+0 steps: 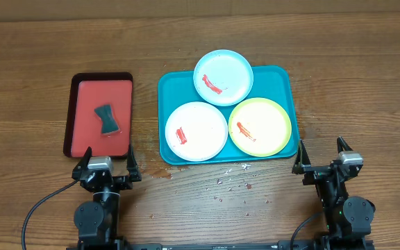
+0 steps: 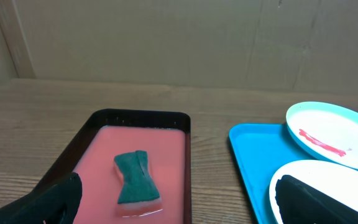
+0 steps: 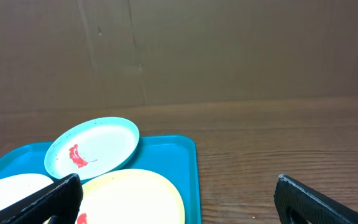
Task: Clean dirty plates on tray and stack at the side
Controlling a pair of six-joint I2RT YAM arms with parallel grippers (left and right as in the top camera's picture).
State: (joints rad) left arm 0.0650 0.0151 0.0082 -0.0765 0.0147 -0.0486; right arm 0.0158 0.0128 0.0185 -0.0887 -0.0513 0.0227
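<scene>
Soft, even light falls from overhead, so the wood grain of the desk [image 1: 33, 42] reads clearly and the plates [image 1: 223, 76] throw only thin shadows on the teal tray [image 1: 283, 76]. There is no harsh glare. The wrist views are dimmer: the cardboard wall [image 3: 229, 50] looks flat and slightly soft, the jaws are dark blurs in the bottom corners, and the red tray [image 2: 138, 115] holds a faint sheen.
</scene>
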